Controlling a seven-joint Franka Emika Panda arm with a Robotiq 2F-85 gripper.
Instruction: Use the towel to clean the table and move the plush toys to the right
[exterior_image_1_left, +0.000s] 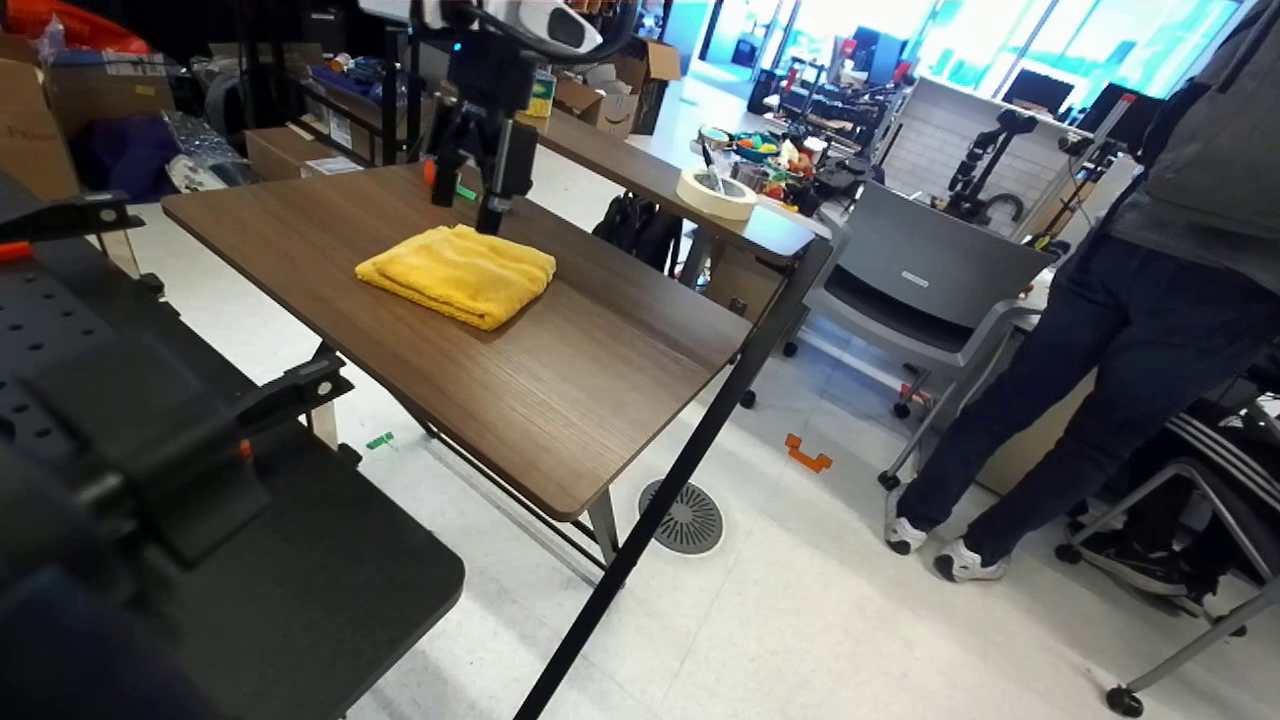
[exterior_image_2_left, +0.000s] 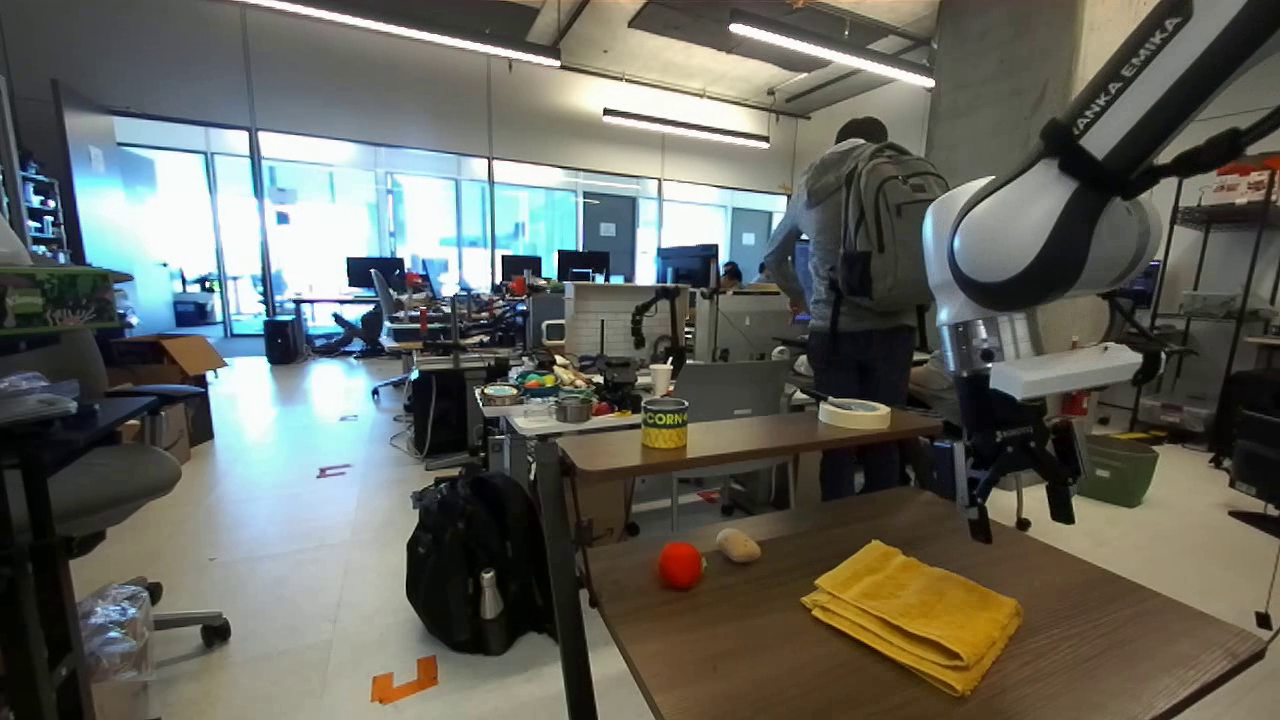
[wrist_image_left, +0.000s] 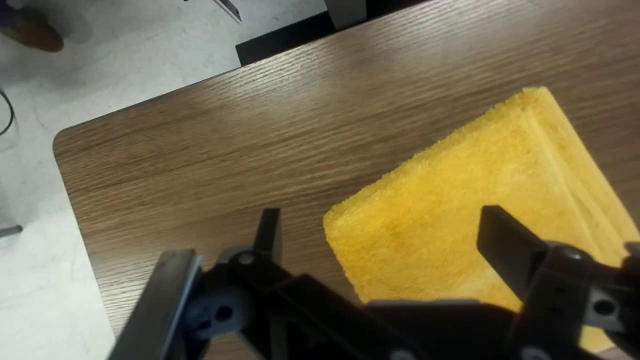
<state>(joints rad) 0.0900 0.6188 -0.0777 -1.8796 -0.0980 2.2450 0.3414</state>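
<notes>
The folded yellow towel (exterior_image_1_left: 460, 275) lies on the brown wood-grain table (exterior_image_1_left: 560, 420). The towel (exterior_image_2_left: 915, 615) and the table (exterior_image_2_left: 720, 650) also show in an exterior view. My gripper (exterior_image_2_left: 1021, 515) is open and empty above the table near the towel. In the wrist view my gripper (wrist_image_left: 382, 215) has one finger over bare table (wrist_image_left: 190, 155) and one over the towel (wrist_image_left: 440, 215), with the towel's corner between them. A round red toy (exterior_image_2_left: 680, 565) and a beige oval toy (exterior_image_2_left: 738, 545) sit near the table's far end. The red toy (exterior_image_1_left: 430, 172) is partly hidden behind my gripper.
A raised shelf (exterior_image_2_left: 770, 450) along the table holds a tape roll (exterior_image_2_left: 854, 414) and a corn can (exterior_image_2_left: 664, 424). A black post (exterior_image_1_left: 690, 450) stands at the table's corner. A person (exterior_image_1_left: 1100, 340) stands beyond. A black bench (exterior_image_1_left: 330, 570) is nearby.
</notes>
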